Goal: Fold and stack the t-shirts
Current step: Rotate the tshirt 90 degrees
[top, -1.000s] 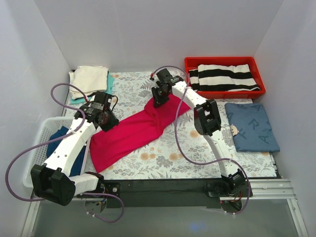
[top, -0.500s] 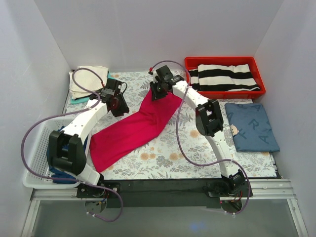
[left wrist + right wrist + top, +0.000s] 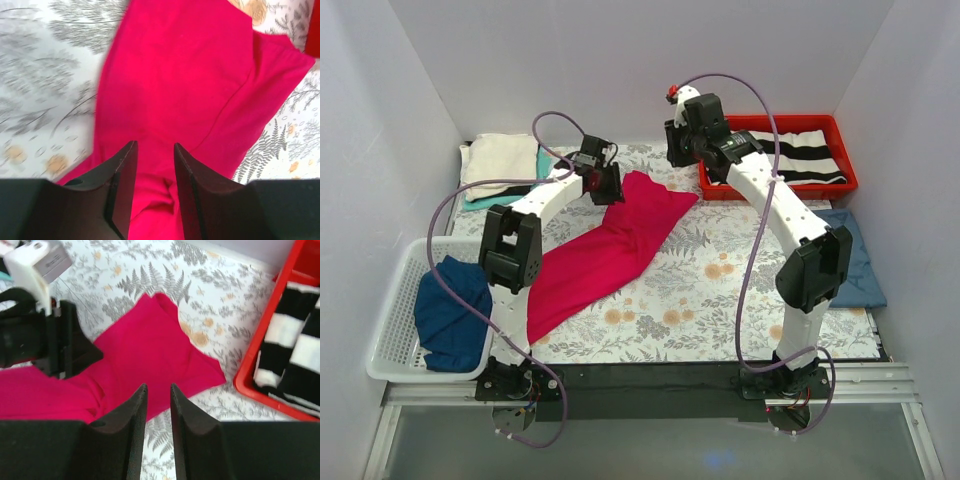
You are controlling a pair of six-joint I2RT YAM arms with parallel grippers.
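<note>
You are at the folding of the red tee [image 3: 610, 250], as I judge it. It lies on the table [image 3: 720, 300] as a long band, slanted from the near left up to the far middle. Its far end spreads wider, and a seam line shows along it in the left wrist view. The left claw [image 3: 607, 187] hangs low over the far left edge of this tee. Its jaws stand a little apart, and I see nothing between them, only red cloth below. The right claw [image 3: 680, 152] is higher, above the far tip of the tee and just beside the red bin [image 3: 775, 122]. Its jaws are also slightly parted and empty. So neither claw has cloth now. The tee looks narrow but not yet short, so the next move probably calls for a cross fold. Bring each claw down on one corner of the far end, pinch all the layers together, and carry that end toward the near end. Keep both claws level so the band does not twist. After this, the likely place for it is the cream tee [image 3: 502, 158] lying on the teal tee [image 3: 478, 200] in the far left corner. The navy tee [image 3: 450, 315] waits crumpled in the basket [image 3: 390, 310].
</note>
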